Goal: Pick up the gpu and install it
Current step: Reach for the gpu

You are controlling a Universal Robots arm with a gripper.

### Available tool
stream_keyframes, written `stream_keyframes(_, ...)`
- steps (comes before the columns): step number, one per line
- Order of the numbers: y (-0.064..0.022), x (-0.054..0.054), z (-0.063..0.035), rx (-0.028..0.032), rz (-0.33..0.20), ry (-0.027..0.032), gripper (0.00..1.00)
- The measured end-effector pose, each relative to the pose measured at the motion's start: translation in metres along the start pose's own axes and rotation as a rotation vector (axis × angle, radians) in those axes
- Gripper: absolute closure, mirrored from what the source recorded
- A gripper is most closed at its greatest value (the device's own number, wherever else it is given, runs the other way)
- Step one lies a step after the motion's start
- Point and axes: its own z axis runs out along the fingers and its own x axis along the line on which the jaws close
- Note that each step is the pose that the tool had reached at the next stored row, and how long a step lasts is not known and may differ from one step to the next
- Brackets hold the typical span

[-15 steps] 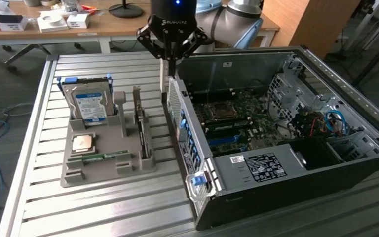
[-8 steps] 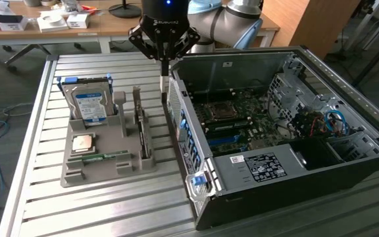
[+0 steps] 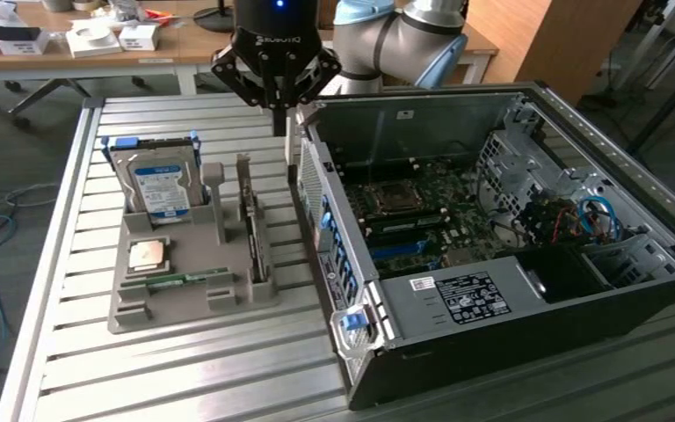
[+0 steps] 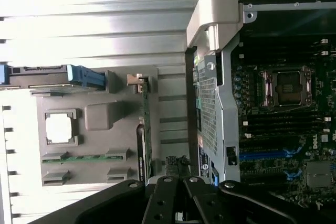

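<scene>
Tabletop of silvery metal slats lies nearest, carrying a grey moulded plastic parts holder on the exterior view's left and an open black-and-silver computer tower case on its right. In the holder sit a square silvery processor chip, a narrow green memory stick and, farther back, a boxy silver hard drive with a blue-white label. The gpu, a thin dark green circuit card with a silvery bracket, stands on edge in the holder's right-hand slot, just beside the case. Its long axis runs near to far. Farthest, the black gripper hangs above the gap between holder and case, fingers pressed together on nothing. The card lies below it, nearer and slightly left, far end closest.
</scene>
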Motion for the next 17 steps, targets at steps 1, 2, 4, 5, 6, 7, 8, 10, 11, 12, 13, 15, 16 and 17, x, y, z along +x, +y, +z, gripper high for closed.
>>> stream_keyframes(1,-0.0002,0.002,-0.0001,0.0,0.0,0.0,0.89)
stream_keyframes(2,-0.0003,0.004,-0.0001,0.0001,0.0,0.0,0.89)
stream_keyframes(4,-0.0006,0.008,-0.0002,0.0,0.001,0.0,0.89)
stream_keyframes(5,-0.0008,0.01,-0.0003,0.0,0.001,0.0,0.89)
stream_keyframes(6,-0.001,0.012,-0.0003,0.0,0.001,0.0,0.89)
stream_keyframes(7,-0.0011,0.014,-0.0003,0.0,0.001,0.0,0.89)
stream_keyframes(8,-0.0012,0.015,-0.0004,0.0,0.002,-0.0001,0.89)
stream_keyframes(10,-0.0014,0.018,-0.0005,0.0,0.002,0.0,0.89)
stream_keyframes(11,-0.0016,0.019,-0.0005,0.0,0.002,-0.0001,0.89)
stream_keyframes(12,-0.0017,0.021,-0.0005,0.0,0.002,-0.0001,0.89)
stream_keyframes(13,-0.0018,0.023,-0.0006,0.0,0.002,-0.0001,0.89)
stream_keyframes(15,-0.0021,0.026,-0.0007,0.0001,0.002,-0.0001,0.89)
stream_keyframes(16,-0.0022,0.028,-0.0007,0.0,0.002,-0.0001,0.89)
stream_keyframes(17,-0.0024,0.03,-0.0008,0.0001,0.003,-0.0001,0.89)
